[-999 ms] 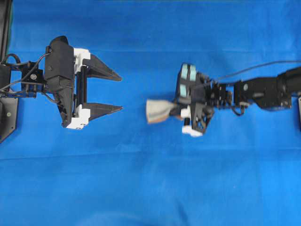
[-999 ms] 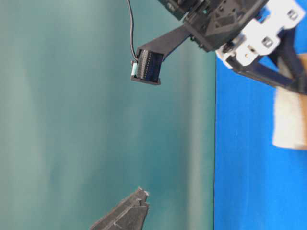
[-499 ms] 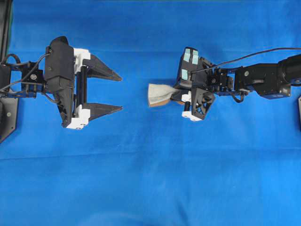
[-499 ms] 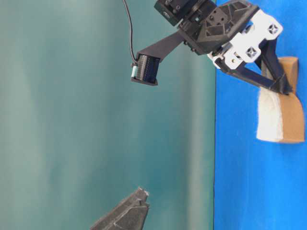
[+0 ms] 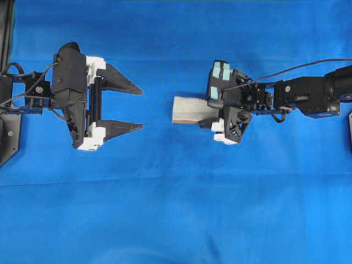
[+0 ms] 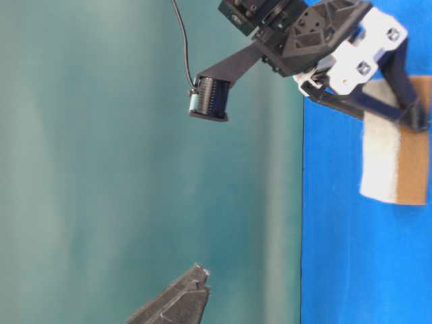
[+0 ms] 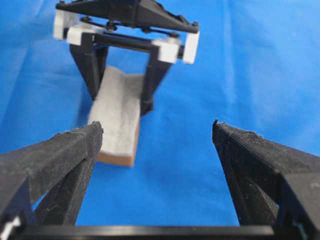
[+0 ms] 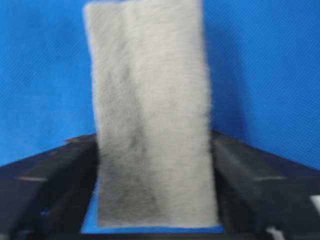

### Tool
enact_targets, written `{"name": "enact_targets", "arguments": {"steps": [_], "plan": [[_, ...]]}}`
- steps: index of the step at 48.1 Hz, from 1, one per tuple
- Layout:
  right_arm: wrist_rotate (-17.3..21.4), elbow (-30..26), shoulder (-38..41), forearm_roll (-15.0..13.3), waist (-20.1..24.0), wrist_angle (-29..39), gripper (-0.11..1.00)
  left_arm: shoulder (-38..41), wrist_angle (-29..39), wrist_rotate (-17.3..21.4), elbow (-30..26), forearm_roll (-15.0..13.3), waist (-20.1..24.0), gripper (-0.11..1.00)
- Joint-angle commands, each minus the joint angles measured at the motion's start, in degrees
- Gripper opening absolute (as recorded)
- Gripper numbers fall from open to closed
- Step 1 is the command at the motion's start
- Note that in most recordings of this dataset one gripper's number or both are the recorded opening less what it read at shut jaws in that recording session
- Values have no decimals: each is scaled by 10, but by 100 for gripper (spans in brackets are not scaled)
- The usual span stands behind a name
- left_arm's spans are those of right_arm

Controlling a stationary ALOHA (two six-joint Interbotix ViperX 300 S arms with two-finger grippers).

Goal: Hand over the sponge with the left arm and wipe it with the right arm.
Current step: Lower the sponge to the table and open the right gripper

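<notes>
The sponge (image 5: 187, 110) lies flat on the blue cloth, pale fuzzy side up, its orange-brown layer showing at the edge (image 6: 412, 162). My right gripper (image 5: 205, 114), on the teal-patched wrist, straddles the sponge's right end with its fingers down either side. In the right wrist view the sponge (image 8: 150, 110) fills the space between the fingers, with a sliver of blue showing on the left, so the jaws are open. My left gripper (image 5: 141, 109) stands open to the sponge's left, apart from it. In the left wrist view the sponge (image 7: 117, 112) is ahead of the left fingertip.
Blue cloth (image 5: 176, 209) covers the table. The left arm's black base (image 5: 8, 132) sits at the left edge. A thin cable (image 5: 297, 67) runs above the right arm. In the table-level view a teal wall (image 6: 135, 169) stands behind the cloth.
The right gripper's fingers have spread. The sponge, pinched and bent half a second ago, now lies straight and flat on the cloth. The left arm has not moved.
</notes>
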Motion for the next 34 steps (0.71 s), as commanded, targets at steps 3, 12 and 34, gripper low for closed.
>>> {"name": "enact_targets", "arguments": {"steps": [3,12,34], "plan": [[4,-11,-13,-3,2,12,74,-7,-3,2,-5,1,-1,86],[4,-15,-34,-4,6,22,74,-7,-3,2,-5,1,-1,86],[1,-27,-160,-32,16,131,74,-7,-3,2,-6,1,0,86]]}}
